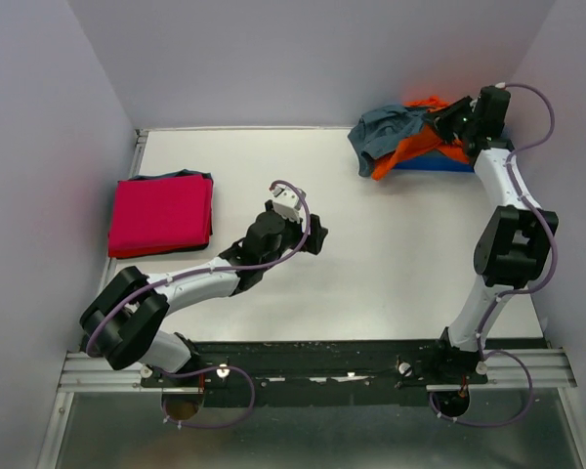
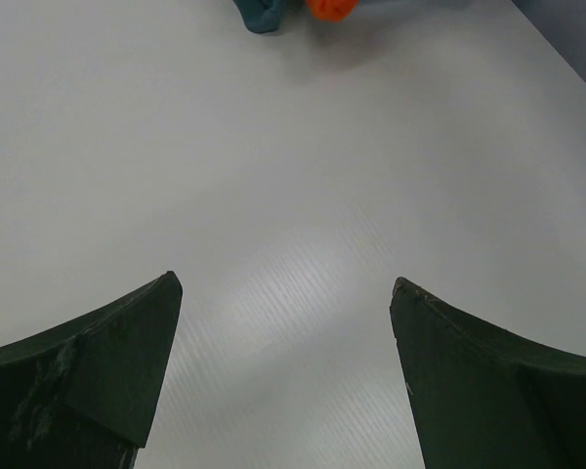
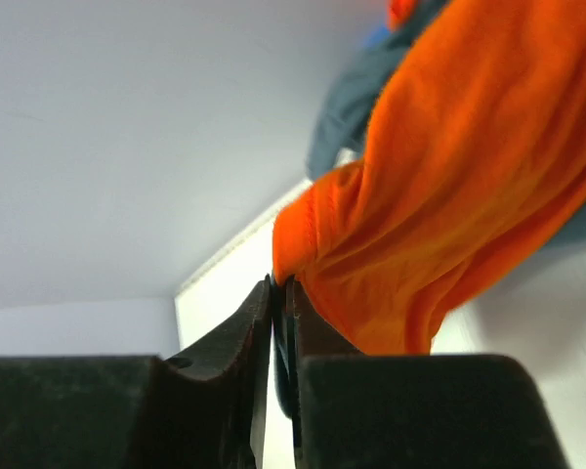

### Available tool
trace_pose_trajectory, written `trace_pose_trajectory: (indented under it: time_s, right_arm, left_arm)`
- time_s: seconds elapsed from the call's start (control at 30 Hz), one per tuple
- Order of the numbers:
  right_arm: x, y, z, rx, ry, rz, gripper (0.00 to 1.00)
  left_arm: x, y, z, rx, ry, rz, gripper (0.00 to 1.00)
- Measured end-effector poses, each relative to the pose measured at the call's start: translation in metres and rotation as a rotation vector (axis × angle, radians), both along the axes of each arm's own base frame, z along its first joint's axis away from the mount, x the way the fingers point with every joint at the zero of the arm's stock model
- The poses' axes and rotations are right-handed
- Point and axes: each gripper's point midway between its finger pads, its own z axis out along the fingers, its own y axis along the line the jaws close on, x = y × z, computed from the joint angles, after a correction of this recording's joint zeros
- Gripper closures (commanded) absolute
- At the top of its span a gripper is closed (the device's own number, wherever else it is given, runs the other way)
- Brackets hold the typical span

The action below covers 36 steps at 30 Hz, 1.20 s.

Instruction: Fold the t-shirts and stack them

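A magenta-red t-shirt point(image 1: 161, 215) lies folded at the left of the table, with a dark edge of another cloth point(image 1: 181, 176) showing under its far side. At the back right, a slate grey-blue t-shirt point(image 1: 383, 132) and a bright orange t-shirt point(image 1: 410, 151) hang crumpled over a blue bin point(image 1: 438, 164). My right gripper point(image 1: 439, 122) is at that pile. In the right wrist view its jaws point(image 3: 281, 281) are pressed together on an edge of the orange t-shirt point(image 3: 449, 166), with grey-blue cloth point(image 3: 356, 107) behind. My left gripper point(image 1: 317, 234) point(image 2: 283, 283) hovers open over bare table at the centre, holding nothing.
Grey walls close in the white table point(image 1: 391, 254) on the left, back and right. The left wrist view catches the tips of the grey-blue shirt point(image 2: 264, 12) and the orange shirt point(image 2: 329, 8) at its far edge. A black rail point(image 1: 313, 357) runs along the near edge.
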Motion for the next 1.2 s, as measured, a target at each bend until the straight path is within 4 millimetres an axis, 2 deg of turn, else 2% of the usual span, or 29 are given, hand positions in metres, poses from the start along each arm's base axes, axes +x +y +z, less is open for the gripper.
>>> trace_pose_trajectory:
  time_s: [0.07,0.17,0.3,0.43,0.53,0.6,0.67,0.73,0.9,1.0,1.1,1.2]
  right_arm:
    - [-0.004,0.002,-0.024,0.019,0.055,0.005,0.55]
    - [-0.011,0.005,-0.051,0.031,0.110,0.014,0.42]
    - [-0.018,0.008,-0.076,0.034,0.149,0.021,0.39]
    - [-0.022,0.010,-0.089,0.025,0.171,0.026,0.39]
    - [-0.023,0.010,-0.095,0.006,0.172,0.027,0.50]
    - [-0.024,0.009,-0.099,-0.008,0.177,0.026,0.61]
    - [-0.025,0.009,-0.101,-0.017,0.178,0.024,0.88]
    - [-0.024,0.008,-0.100,-0.027,0.174,0.025,0.99]
    - [-0.014,0.015,-0.092,-0.038,0.154,0.045,0.99]
    - [-0.006,0.032,-0.072,-0.070,0.134,0.090,0.99]
    - [0.000,0.075,-0.035,-0.125,0.065,0.178,0.99]
    - [-0.013,0.134,-0.008,-0.170,0.002,0.297,0.99]
  left_arm:
    - [0.000,0.000,-0.001,0.002,0.002,0.000,0.01]
    - [0.000,0.000,-0.001,0.004,0.003,0.000,0.01]
    - [0.000,0.000,-0.001,0.003,0.002,-0.001,0.01]
    - [0.001,-0.001,0.002,-0.001,-0.002,-0.001,0.01]
    - [0.001,-0.001,0.002,-0.001,-0.003,-0.002,0.01]
    - [0.001,-0.001,0.003,-0.001,-0.004,-0.002,0.01]
    - [0.001,-0.002,0.003,-0.001,-0.004,-0.002,0.01]
    - [0.001,-0.001,0.003,0.000,-0.004,-0.002,0.01]
    - [0.002,-0.001,0.002,0.003,-0.005,-0.003,0.01]
    - [0.002,-0.002,0.002,0.005,-0.004,-0.003,0.01]
    - [0.002,-0.002,0.001,0.005,-0.004,-0.003,0.01]
    - [0.002,-0.002,0.002,0.004,-0.006,-0.002,0.01]
